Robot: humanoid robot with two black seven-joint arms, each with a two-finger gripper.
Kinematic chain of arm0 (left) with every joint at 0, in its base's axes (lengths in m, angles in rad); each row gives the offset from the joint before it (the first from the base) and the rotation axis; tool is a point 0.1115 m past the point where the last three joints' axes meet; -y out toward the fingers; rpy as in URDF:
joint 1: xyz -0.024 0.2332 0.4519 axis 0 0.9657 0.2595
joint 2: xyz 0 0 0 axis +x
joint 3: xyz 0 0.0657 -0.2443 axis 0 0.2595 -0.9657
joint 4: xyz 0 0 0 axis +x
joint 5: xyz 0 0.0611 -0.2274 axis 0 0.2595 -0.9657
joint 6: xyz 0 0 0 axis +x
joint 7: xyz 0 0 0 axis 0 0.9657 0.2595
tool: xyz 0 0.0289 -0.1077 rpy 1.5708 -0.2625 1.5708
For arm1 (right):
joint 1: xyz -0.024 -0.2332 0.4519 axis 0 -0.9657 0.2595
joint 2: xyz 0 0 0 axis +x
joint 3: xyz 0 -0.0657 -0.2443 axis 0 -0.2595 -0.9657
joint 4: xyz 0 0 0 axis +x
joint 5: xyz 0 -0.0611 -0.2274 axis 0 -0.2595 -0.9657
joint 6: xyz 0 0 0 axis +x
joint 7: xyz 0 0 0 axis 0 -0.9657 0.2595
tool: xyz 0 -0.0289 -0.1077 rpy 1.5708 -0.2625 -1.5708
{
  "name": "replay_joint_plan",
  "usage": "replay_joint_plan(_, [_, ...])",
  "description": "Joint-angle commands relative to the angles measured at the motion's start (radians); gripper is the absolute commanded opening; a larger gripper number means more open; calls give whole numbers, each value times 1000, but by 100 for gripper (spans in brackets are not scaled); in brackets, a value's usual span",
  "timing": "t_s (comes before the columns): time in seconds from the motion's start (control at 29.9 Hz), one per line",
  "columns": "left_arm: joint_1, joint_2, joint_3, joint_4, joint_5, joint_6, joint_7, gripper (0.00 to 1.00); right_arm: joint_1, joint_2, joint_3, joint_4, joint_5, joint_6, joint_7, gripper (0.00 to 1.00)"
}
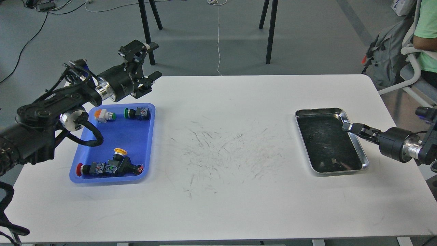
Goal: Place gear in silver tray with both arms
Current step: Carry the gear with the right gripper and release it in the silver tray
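The left gripper [154,60] hovers above the blue tray's [143,150] far edge, fingers spread. The right gripper [345,127] reaches slanting down over the silver tray's [363,160] right rim, fingers together, holding nothing visible.

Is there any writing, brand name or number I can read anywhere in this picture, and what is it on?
Nothing can be read for certain.
Left gripper: pale lettering on the black wrist body behind it, too blurred to read.
White bag on the floor, top right: blue print, cut off and too small.
Push-button switches in the blue tray: no legible labels.
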Motion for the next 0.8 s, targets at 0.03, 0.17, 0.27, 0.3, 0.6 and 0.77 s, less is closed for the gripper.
replay_joint_plan(0.03, [-1, -10, 0, 0, 0, 0, 0, 100, -77, 41, 27, -56, 85, -1, 0, 2])
replay_joint_plan(0.17, [-1, -10, 0, 0, 0, 0, 0, 100, -112, 89, 29, -90, 90, -1, 0, 2])
replay_joint_plan(0.27, [0, -12, 0, 0, 0, 0, 0, 100, -131, 101, 29, -93, 90, -5, 0, 2])
replay_joint_plan(0.3, [0, -12, 0, 0, 0, 0, 0, 100, -128, 109, 32, -86, 90, -7, 0, 2])
replay_joint_plan(0.6, [0, -12, 0, 0, 0, 0, 0, 100, -132, 123, 62, -80, 90, -1, 0, 5])
replay_joint_plan(0.77, [2, -12, 0, 0, 0, 0, 0, 100, -132, 121, 62, -81, 90, 1, 0, 14])
